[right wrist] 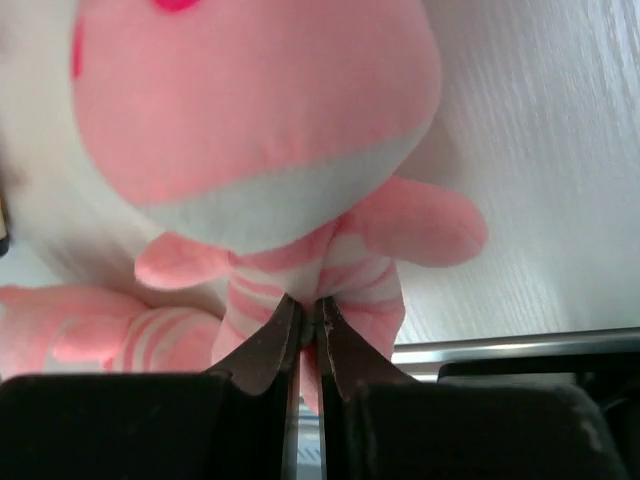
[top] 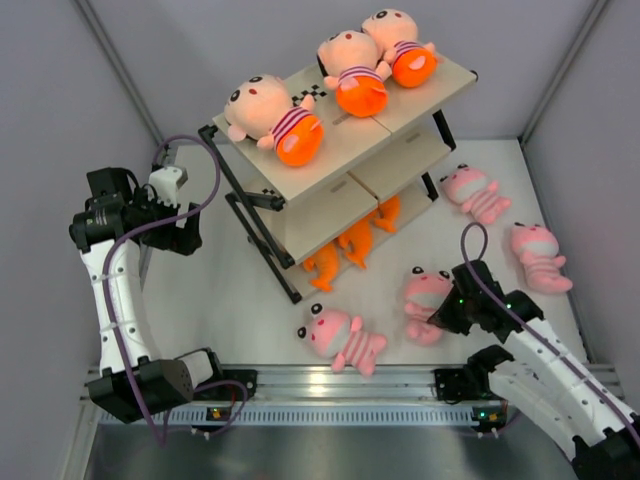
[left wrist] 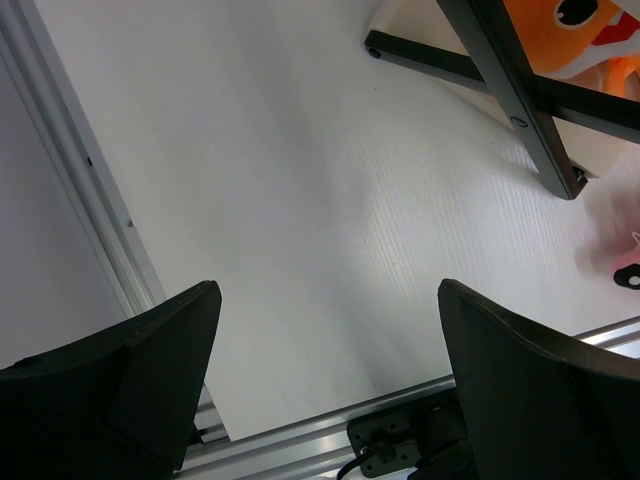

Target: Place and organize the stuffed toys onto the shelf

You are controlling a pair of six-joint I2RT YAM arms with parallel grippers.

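So right end effector [right wrist: 310, 330] is clamped on the striped belly of the pink toy [top: 428, 287], which lies near-right on the tabletop [top: 250, 290], long axis near-far, head far, with the shelf [top: 340, 150] far-left of it; left end effector [left wrist: 328, 295] gapes wide, farther off.

From above, the boards of the shelf [top: 345, 142] cover most of the orange creatures [top: 352, 243] beneath. In the right wrist view the pink striped animal [right wrist: 260, 120] is blurred, its head cut off at the top and its lower body hidden behind the right claw [right wrist: 310, 305]. In the left wrist view an orange toy [left wrist: 580, 25] is cropped at the top corner, and a pink smear [left wrist: 620, 255] at the right edge is perhaps another toy.
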